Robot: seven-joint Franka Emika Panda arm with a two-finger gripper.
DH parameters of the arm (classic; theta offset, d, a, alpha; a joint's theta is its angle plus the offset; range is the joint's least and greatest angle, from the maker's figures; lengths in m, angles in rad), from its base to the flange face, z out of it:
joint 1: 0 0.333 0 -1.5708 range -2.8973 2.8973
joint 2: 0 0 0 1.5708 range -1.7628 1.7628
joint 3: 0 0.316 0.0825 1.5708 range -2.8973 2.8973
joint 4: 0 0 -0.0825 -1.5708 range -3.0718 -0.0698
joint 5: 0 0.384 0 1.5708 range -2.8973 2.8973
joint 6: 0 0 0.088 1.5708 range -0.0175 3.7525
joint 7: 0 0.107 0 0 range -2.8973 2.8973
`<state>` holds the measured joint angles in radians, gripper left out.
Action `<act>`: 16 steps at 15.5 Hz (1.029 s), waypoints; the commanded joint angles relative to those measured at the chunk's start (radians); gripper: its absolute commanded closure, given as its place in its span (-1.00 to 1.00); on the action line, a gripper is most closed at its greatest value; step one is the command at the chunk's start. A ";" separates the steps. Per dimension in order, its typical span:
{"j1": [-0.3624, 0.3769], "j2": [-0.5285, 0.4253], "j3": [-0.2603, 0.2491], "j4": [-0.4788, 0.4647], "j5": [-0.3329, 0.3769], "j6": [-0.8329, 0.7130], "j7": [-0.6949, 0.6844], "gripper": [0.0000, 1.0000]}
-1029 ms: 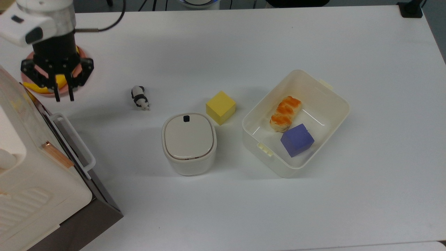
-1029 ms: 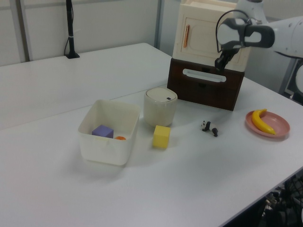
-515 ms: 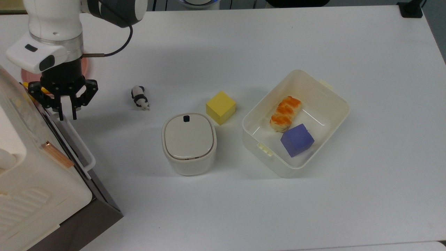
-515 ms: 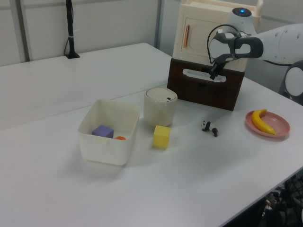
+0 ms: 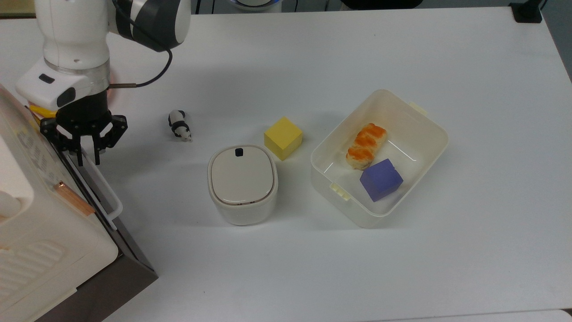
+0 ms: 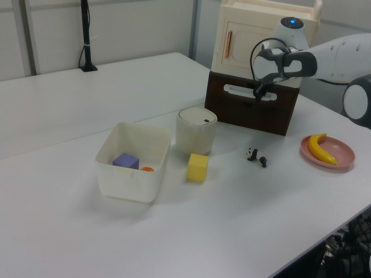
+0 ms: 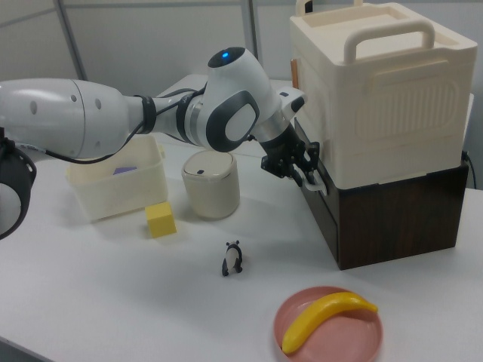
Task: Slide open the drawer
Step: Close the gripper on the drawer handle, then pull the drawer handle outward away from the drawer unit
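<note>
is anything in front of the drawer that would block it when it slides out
Nothing visible does. The table in front of the drawer is bare; the lidded white bin and the toy panda stand well off from it. The gripper is already at the white handle.

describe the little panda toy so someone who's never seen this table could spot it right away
Start at the round cream lidded bin mid-table. In the top view, the panda figurine lies on bare table up-left of it. It is the one black-and-white thing, a little smaller than the yellow cube.

We are seeing a Franka Panda arm (image 7: 90, 113) wearing glossy white shells with dark grey joint bands, a blue light glowing on one joint, a black cable looping beside its black gripper (image 5: 88, 156).
</note>
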<state>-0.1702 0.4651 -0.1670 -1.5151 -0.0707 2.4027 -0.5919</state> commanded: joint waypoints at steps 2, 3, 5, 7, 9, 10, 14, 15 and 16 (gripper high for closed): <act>0.006 0.014 -0.003 0.003 -0.014 0.019 -0.009 0.47; 0.011 0.006 0.001 0.003 -0.008 0.016 -0.008 0.48; 0.040 -0.028 0.007 -0.011 -0.005 -0.037 -0.002 0.49; 0.070 -0.039 0.009 -0.013 -0.001 -0.178 -0.006 0.48; 0.107 -0.051 0.009 -0.016 -0.001 -0.258 -0.008 0.49; 0.118 -0.052 0.009 -0.016 -0.001 -0.299 -0.011 0.49; 0.190 -0.062 0.011 -0.016 0.005 -0.448 -0.003 0.49; 0.201 -0.071 0.011 -0.016 0.011 -0.467 -0.003 0.48; 0.212 -0.077 0.011 -0.017 0.021 -0.480 -0.003 0.48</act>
<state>-0.0341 0.4397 -0.1633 -1.4653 -0.0947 2.0383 -0.6028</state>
